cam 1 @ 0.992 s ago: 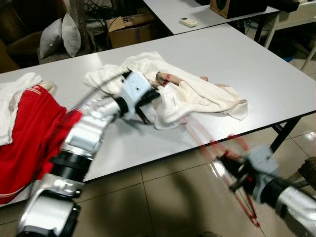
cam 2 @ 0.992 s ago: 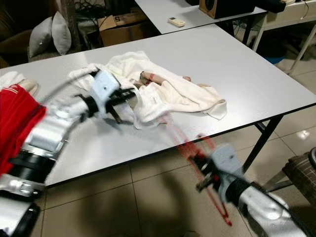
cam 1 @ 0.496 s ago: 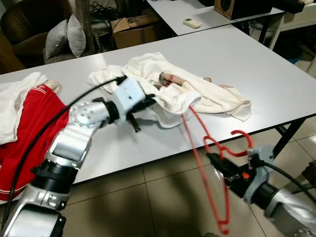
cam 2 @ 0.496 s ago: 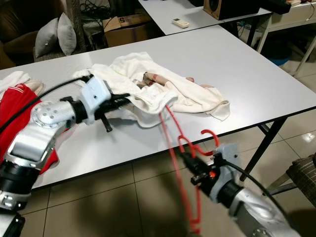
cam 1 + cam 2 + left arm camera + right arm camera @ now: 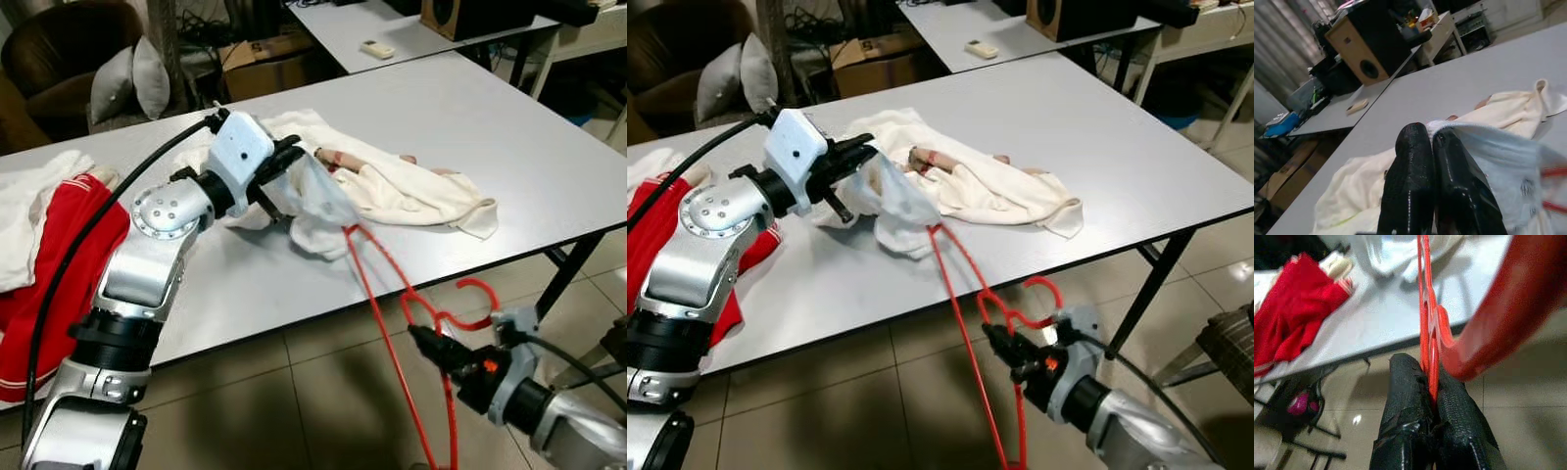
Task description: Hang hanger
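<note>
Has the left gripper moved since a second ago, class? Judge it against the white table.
Yes. The left gripper, shut on the white garment, has risen from the white table and lifted a fold, with one end of the red hanger inside it.

Even indoor light, sharp head views, soft wrist views

Diffuse light is falling evenly across the white table (image 5: 470, 117), while the upper left of both eye views is staying dim. Tile glare is showing at the right edge, and arm shadows are darkening the floor (image 5: 294, 392) at bottom centre. In the right wrist view, the red hanger (image 5: 1508, 298) is blurring at upper right; in the left wrist view, the cloth at lower right is smearing.
</note>
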